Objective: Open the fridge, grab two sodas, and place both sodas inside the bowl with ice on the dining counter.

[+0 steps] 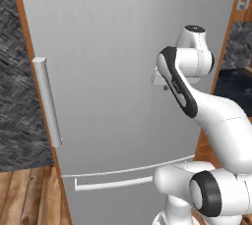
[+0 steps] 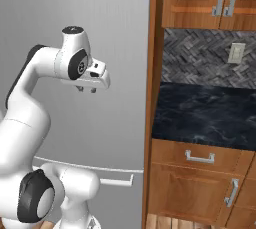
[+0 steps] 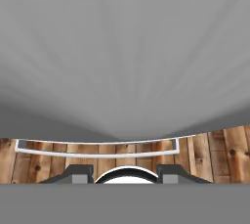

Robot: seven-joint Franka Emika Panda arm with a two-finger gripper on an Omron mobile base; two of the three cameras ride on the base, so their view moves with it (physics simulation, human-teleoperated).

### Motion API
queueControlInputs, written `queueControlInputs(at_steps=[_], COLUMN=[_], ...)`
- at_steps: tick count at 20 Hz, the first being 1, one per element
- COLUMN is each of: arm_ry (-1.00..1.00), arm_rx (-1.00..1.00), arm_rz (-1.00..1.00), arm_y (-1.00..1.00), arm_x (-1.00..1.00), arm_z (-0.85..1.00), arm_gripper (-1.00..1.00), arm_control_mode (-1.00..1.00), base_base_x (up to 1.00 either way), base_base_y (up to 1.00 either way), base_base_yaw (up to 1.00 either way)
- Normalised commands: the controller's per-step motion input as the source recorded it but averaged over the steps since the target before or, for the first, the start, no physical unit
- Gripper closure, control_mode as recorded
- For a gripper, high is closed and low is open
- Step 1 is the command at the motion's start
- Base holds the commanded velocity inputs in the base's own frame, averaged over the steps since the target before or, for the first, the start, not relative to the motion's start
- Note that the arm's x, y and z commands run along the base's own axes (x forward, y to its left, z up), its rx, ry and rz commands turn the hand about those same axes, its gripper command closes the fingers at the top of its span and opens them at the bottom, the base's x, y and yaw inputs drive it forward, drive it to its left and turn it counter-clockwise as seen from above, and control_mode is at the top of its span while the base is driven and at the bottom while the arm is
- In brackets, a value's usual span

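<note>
Your pincer hangs open and empty, pointing down before the shut fridge door, mid-frame. The handle, a vertical bar, lies far left near the door's edge. Open room between; wood panel bounds the handle side.

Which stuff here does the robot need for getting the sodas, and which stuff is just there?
Needed for the job:
fridge, door closed
fridge handle
gripper, holding nothing

Just there:
dark counter
wooden cabinets
wall outlet
wood floor
</note>
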Motion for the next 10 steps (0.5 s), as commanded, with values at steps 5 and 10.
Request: queueControlInputs(at_steps=[5,10], arm_ry=[0.0,0.0], arm_rx=[0.0,0.0], arm_rz=[0.0,0.0], arm_y=[0.0,0.0], arm_x=[0.0,0.0], arm_z=[0.0,0.0], arm_gripper=[-1.0,-1.0], arm_control_mode=[1.0,1.0], base_base_x=[-0.06,-0.3], base_base_y=[0.08,0.91], base_base_yaw=[0.0,-0.12])
